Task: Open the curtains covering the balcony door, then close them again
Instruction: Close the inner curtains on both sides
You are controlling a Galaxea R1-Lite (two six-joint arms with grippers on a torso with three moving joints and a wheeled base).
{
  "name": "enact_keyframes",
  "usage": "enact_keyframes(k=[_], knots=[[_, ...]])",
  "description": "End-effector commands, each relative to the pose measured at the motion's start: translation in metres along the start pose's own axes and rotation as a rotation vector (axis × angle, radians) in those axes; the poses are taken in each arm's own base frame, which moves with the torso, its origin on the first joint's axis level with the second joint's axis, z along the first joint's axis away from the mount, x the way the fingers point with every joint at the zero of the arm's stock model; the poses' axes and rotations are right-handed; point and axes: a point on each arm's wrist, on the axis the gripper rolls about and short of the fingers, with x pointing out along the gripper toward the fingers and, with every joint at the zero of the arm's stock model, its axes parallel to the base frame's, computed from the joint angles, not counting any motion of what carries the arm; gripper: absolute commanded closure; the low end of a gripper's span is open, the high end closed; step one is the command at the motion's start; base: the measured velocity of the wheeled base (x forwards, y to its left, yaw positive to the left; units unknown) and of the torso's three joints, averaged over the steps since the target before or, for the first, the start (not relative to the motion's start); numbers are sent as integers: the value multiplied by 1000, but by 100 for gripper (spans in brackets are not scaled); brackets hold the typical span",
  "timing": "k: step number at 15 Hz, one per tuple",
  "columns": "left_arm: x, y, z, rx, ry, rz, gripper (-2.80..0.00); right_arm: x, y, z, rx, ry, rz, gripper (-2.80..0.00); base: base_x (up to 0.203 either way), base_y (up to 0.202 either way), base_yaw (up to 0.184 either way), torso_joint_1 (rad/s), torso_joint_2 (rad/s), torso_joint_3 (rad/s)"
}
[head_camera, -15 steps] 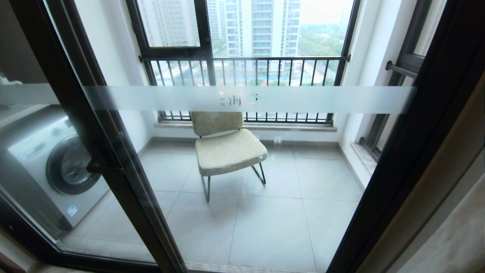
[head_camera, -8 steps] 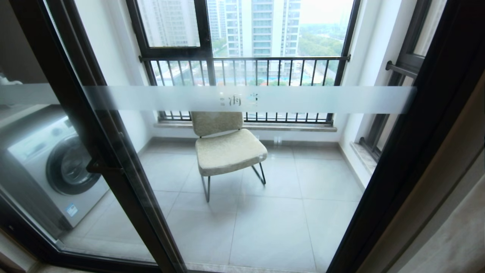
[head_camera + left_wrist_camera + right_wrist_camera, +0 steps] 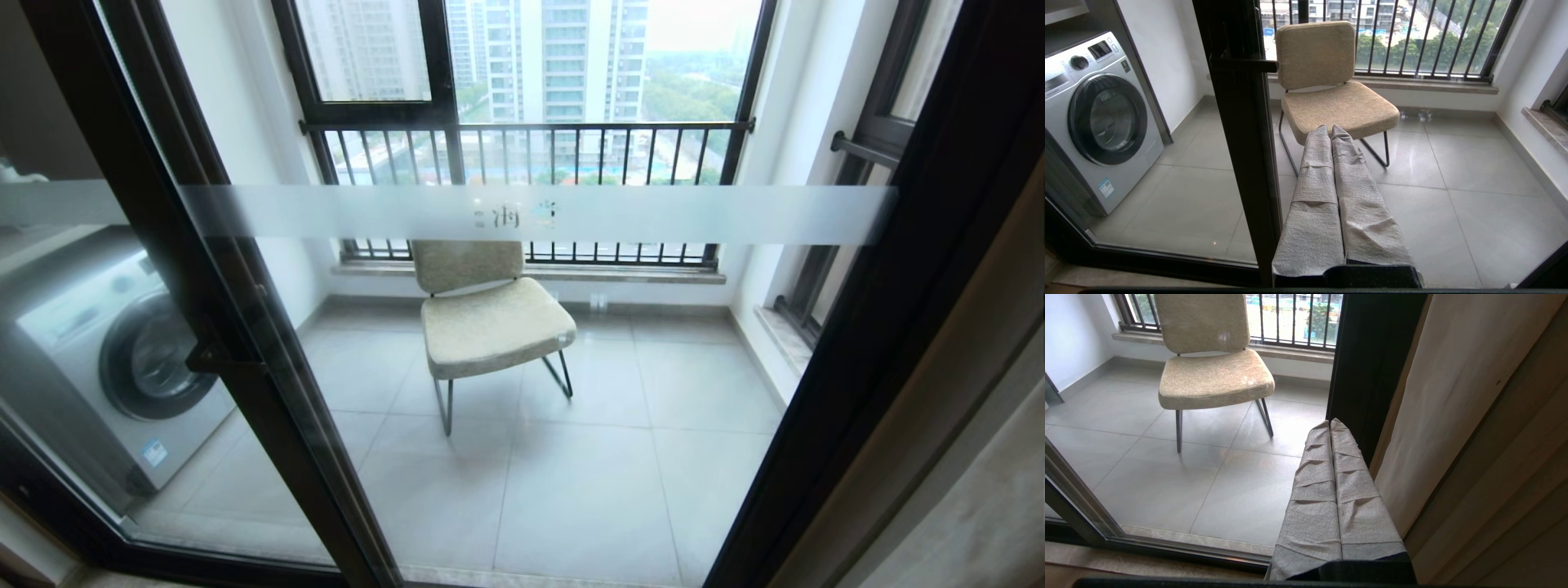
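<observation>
From the head camera, the balcony door (image 3: 522,214) fills the frame, its glass uncovered; a chair (image 3: 488,314) and washing machine (image 3: 114,359) stand behind it, and neither arm appears. The left wrist camera shows the left gripper (image 3: 1331,130), fingers pressed together on nothing, before the door's black post. The right wrist camera catches the curtains (image 3: 1457,416), bunched at the door's right edge beside the clenched, empty right gripper (image 3: 1329,424).

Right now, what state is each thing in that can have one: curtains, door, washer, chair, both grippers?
Curtains: drawn aside at the right, glass uncovered.
Balcony door: shut.
Washing machine: door closed.
Chair: upright, empty.
Left gripper: shut, empty.
Right gripper: shut, empty, beside the curtains.
</observation>
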Motion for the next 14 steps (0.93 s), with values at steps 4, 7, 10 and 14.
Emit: enact_keyframes(k=[4,7,10,14], knots=[[0,0,0,-1,-2,1,0,0,0,0,-10,2,-2,0,0,0,0,0,0,0],[0,0,0,0,-1,1,0,-1,0,6,-9,-12,-4,0,0,0,0,0,0,0],[0,0,0,-1,-1,1,0,-3,-2,21,-2,-40,-7,0,0,0,0,0,0,0],[0,0,0,-1,-1,1,0,-2,-4,51,-1,-57,-10,0,0,0,0,0,0,0]])
